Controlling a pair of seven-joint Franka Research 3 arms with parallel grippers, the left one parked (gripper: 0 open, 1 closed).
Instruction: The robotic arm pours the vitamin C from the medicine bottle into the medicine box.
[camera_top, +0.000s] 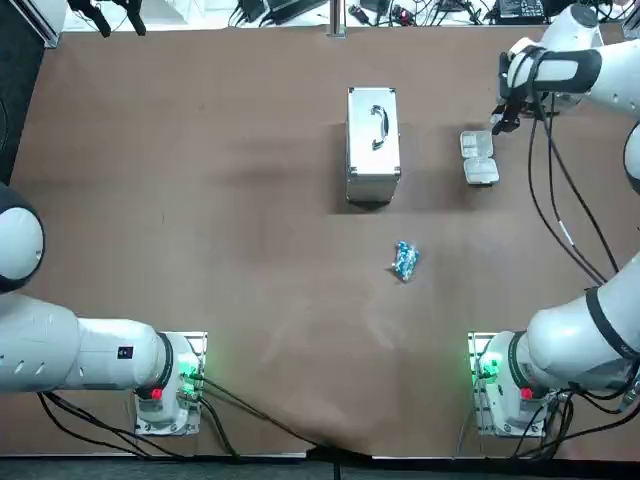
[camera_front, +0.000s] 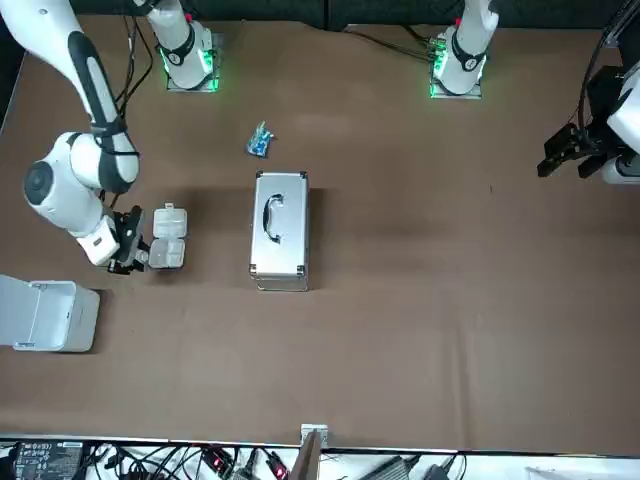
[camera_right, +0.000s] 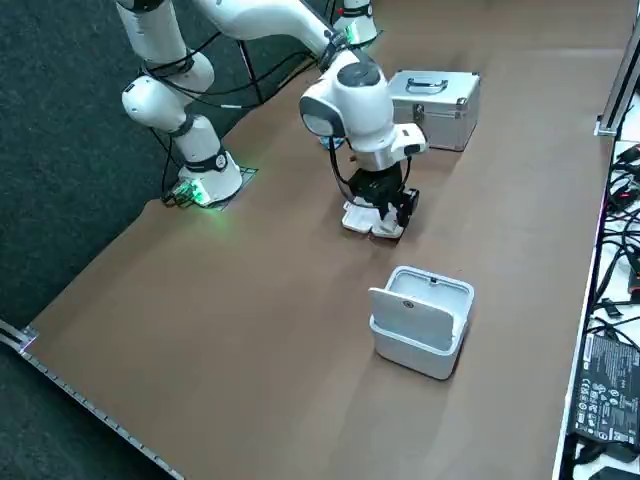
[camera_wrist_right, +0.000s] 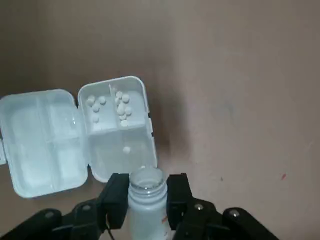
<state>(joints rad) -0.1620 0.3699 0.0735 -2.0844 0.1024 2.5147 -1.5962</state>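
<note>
I am seeing the two black fingers (camera_wrist_right: 118, 194) of the right gripper (camera_wrist_right: 147, 189) pinching the neck of a small translucent white plastic medicine bottle (camera_wrist_right: 146, 202), one pad pressing on each side. The bottle's cap is off, and its open mouth is pointing away from the wrist. In the wrist view that mouth is sitting right at the edge of a clear plastic medicine box (camera_wrist_right: 118, 131) with divided compartments. The box is lying open on the brown tabletop (camera_top: 200, 200), its hinged lid (camera_wrist_right: 42, 141) folded flat beside the tray. Small round white tablets (camera_wrist_right: 121, 107) are lying in the tray. Most are sitting in the two compartments farthest from the bottle, and one is lying alone in the compartment nearer it. I cannot tell whether anything is left inside the bottle. From overhead, the gripper is hanging low at the far right of the tabletop, just beside the box on its outer side. A silver metal case with a carry handle (camera_top: 373, 145) is standing to the left of the box, clearly apart from it. A small blue foil packet (camera_top: 404, 261) is lying nearer the robot's bases, toward the middle. A white rectangular container with its lid raised (camera_right: 420, 322) is standing beyond the box, apart from it, toward the far edge.
</note>
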